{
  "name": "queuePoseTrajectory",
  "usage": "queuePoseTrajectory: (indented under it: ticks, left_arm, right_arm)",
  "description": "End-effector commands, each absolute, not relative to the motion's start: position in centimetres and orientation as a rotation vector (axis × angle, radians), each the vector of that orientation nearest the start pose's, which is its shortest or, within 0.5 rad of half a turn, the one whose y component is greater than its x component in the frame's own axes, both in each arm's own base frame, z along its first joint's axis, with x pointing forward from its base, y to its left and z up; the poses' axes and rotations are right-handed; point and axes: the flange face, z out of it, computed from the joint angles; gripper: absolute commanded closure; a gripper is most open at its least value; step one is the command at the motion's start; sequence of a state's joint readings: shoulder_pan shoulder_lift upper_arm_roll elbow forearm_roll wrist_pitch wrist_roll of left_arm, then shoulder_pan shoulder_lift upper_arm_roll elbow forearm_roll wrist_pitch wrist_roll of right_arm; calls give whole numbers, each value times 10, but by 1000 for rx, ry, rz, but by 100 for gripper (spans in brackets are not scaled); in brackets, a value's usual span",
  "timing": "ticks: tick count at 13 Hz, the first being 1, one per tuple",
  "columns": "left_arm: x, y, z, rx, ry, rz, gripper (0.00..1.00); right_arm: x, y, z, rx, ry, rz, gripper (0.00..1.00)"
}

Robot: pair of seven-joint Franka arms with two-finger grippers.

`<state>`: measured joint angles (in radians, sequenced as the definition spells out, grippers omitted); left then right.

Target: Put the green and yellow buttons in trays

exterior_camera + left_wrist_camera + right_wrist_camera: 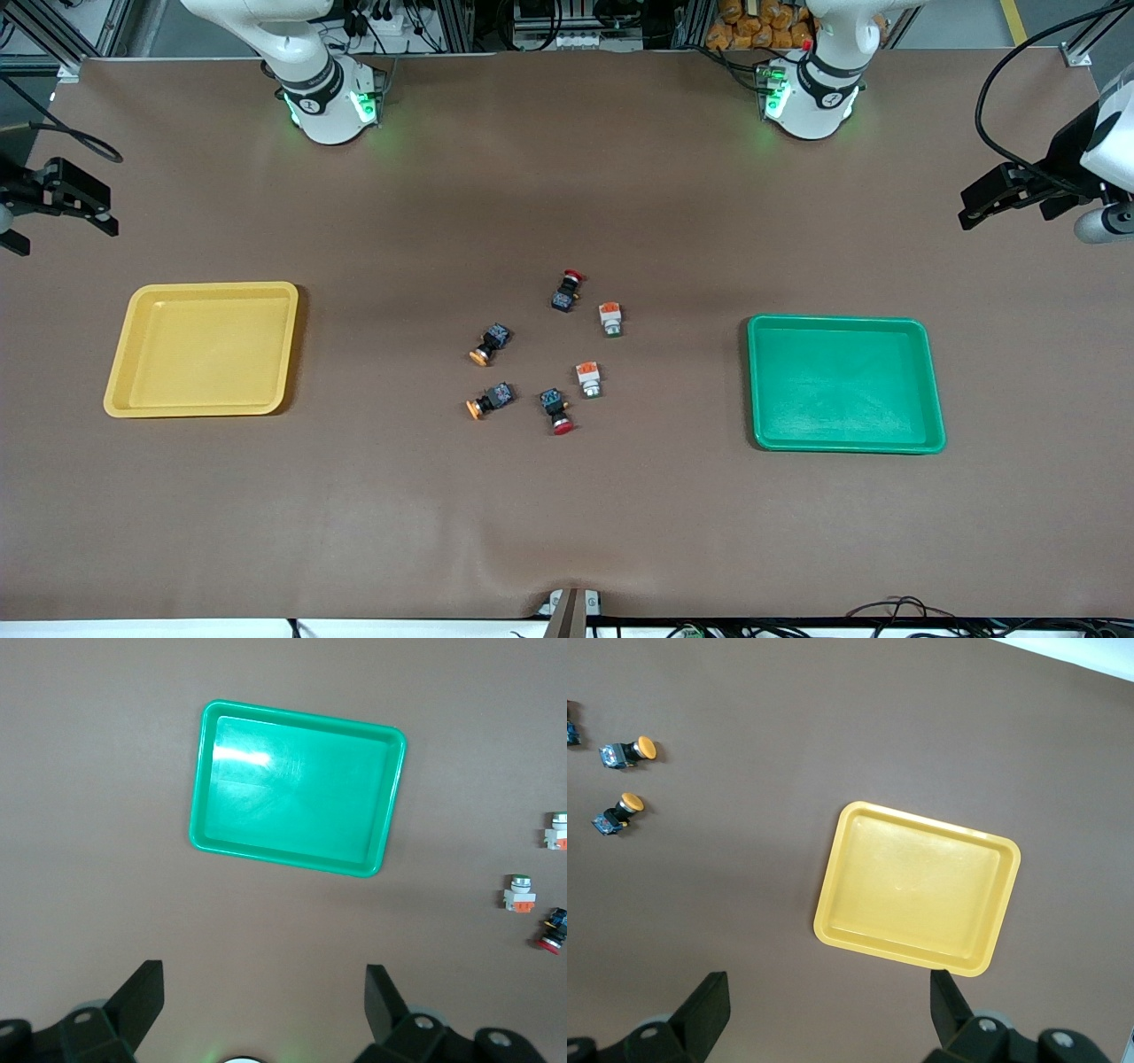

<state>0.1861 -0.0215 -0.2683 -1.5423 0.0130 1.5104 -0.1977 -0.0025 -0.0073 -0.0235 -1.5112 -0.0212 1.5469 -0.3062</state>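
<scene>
Six switches clustered at mid-worktop, between two trays.

Yellow-capped button, upper: black body, lying on its side, long axis diagonal, cap toward the front camera and the right arm's end.
Yellow-capped button, lower: nearer the camera, lying flat, long axis nearly along the worktop's length, cap toward the right arm's end.
Green-capped button, upper: white body with orange block, long axis running toward the camera, cap end nearest the camera.
Green-capped button, lower: same build, same heading, nearer the camera.
Red-capped switch, upper: black body, cap pointing away from the camera.
Red-capped switch, lower: cap pointing toward the camera.

Yellow tray: toward the right arm's end, well apart from the cluster, nothing inside.
Green tray: toward the left arm's end, well apart from the cluster, nothing inside.

Left claw: spread wide, holding nothing, raised over the worktop's edge at the left arm's end; arm waiting.
Right claw: spread wide, holding nothing, raised at the right arm's end; arm waiting.

Left wrist view only: green tray's glossy floor with a glare patch; both green-capped buttons and one red-capped switch at picture edge. Right wrist view only: yellow tray's bare floor, both yellow-capped buttons side-on. Front view only: whole cluster and both trays together.
</scene>
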Motion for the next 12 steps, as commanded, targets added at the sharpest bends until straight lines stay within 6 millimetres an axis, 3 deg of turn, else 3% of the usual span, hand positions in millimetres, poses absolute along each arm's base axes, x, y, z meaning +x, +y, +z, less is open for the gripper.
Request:
queuePoseTrajectory:
  ticks: [1,3,6,12]
  left_arm:
    - [543,-42,650,-3116,-205,11,0]
    - [543,-40,650,-3115,-212,18,0]
    - [542,-34,649,-3114,-217,23,0]
    - [540,-35,645,-3111,-203,63,0]
  right_arm:
    - [543,-24,657,-3142,-415,-47,0]
    - [541,-25,654,-3138,-407,-14,0]
    - [541,-20,653,-3156,-241,-8,0]
    - [540,-20,652,-3153,-228,1,0]
